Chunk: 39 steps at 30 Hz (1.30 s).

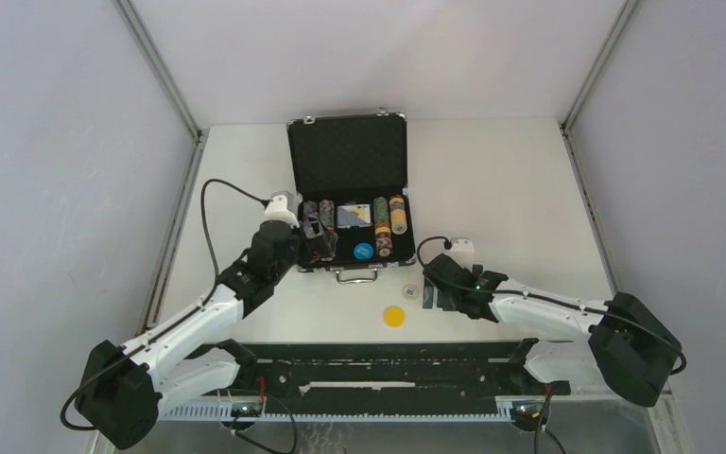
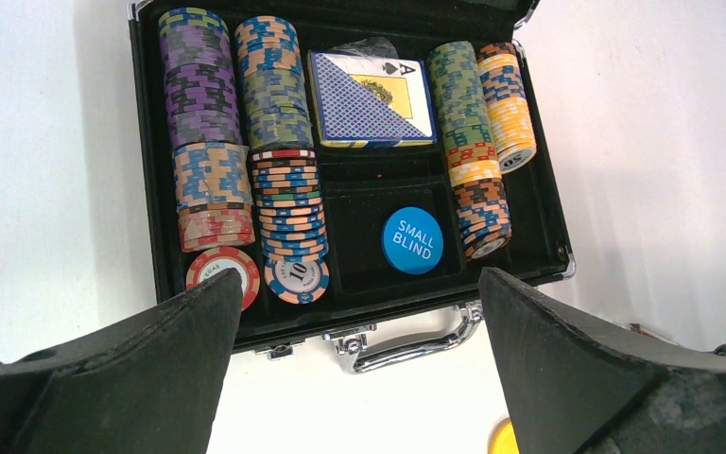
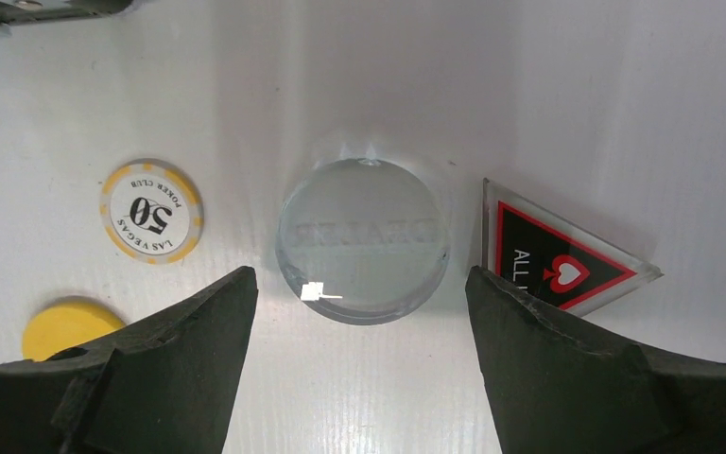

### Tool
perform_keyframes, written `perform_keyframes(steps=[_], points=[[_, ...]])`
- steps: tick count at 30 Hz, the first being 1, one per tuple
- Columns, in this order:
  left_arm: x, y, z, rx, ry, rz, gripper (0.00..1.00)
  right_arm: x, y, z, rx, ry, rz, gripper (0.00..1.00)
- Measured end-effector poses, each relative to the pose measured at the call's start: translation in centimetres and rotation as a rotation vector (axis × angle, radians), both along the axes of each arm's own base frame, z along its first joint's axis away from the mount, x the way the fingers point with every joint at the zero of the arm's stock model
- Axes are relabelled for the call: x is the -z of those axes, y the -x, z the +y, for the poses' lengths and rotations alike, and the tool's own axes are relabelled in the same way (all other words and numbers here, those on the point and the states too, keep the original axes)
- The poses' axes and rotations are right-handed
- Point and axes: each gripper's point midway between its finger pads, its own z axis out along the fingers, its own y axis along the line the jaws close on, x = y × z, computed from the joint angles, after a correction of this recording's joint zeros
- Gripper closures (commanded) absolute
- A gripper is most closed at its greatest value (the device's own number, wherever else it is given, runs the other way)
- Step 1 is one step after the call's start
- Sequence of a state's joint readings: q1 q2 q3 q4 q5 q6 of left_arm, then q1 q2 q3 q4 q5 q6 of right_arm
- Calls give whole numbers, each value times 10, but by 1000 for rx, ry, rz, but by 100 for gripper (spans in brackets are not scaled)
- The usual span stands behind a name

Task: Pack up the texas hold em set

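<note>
Left jaws gape over black briefcase (image 2: 378,182) of multicoloured chips (image 2: 200,99).

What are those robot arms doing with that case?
They're packing a poker set. The open black case already holds chip stacks, cards and a blue button. The left gripper, open, is at its front. The right gripper, open, is lined up with a clear round button on the table; a loose chip, yellow button and triangle token lie nearby.
</note>
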State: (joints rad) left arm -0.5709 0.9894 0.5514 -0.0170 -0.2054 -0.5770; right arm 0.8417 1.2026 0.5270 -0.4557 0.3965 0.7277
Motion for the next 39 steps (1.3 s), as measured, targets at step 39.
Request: perform_keyframes(steps=[39], points=[[3,0,0,1,-5,9,0,8,-15,34,-18,75,-32,39]])
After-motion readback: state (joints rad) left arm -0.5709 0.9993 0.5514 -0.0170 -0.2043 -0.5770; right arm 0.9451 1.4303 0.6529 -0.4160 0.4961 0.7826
